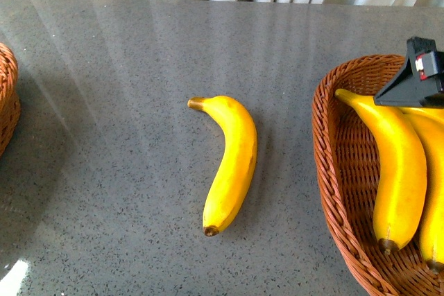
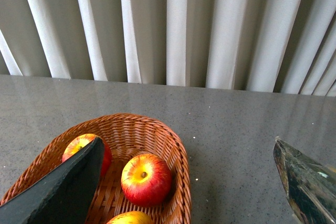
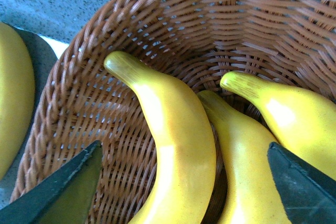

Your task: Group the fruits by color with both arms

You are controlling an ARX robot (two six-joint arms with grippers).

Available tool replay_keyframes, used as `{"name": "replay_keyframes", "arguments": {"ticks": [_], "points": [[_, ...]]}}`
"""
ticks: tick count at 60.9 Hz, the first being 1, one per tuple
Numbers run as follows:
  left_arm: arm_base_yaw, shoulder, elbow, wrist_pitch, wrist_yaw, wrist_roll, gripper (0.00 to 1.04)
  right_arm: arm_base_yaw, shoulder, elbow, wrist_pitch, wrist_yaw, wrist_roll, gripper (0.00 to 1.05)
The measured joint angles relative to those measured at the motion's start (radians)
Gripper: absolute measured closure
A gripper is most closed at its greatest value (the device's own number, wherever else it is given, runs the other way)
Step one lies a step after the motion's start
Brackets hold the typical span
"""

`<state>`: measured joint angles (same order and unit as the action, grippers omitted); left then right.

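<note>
One yellow banana (image 1: 232,161) lies alone on the grey table, between the two baskets. My right gripper (image 3: 185,144) hangs open over the right wicker basket (image 3: 79,77), its fingers (image 3: 63,192) spread above three bananas (image 3: 173,145) lying side by side in it. In the front view only a black part of that gripper (image 1: 420,77) shows over the basket (image 1: 333,164). My left gripper (image 2: 189,140) is open and holds nothing, above the rim of the left basket (image 2: 176,145). That basket holds red apples (image 2: 145,179), one (image 2: 79,148) partly behind a finger.
A third fruit's yellow-red top (image 2: 131,217) peeks in at the basket's near edge. The left basket's edge (image 1: 5,95) shows at the table's far left. White curtains (image 2: 173,24) hang behind the table's back edge. Grey tabletop (image 1: 125,136) separates the lone banana from the left basket.
</note>
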<state>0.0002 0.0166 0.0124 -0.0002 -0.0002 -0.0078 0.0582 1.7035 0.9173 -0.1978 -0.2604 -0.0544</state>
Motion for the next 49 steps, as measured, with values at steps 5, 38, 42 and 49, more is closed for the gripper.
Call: {"name": "replay_keyframes", "arguments": {"ticks": [5,38,42,49], "points": [[0.0,0.0,0.0,0.0,0.0,0.0,0.09,0.052,-0.047,0.037,-0.025,0.006,0.002,0.09],[0.0,0.0,0.0,0.0,0.0,0.0,0.09,0.362,0.295,0.535,-0.266,0.178,0.123,0.09],[0.0,0.0,0.0,0.0,0.0,0.0,0.09,0.373,0.337,0.585,-0.289,0.191,0.123,0.09],[0.0,0.0,0.0,0.0,0.0,0.0,0.09,0.393,0.418,0.677,-0.332,0.216,0.122,0.09]]}}
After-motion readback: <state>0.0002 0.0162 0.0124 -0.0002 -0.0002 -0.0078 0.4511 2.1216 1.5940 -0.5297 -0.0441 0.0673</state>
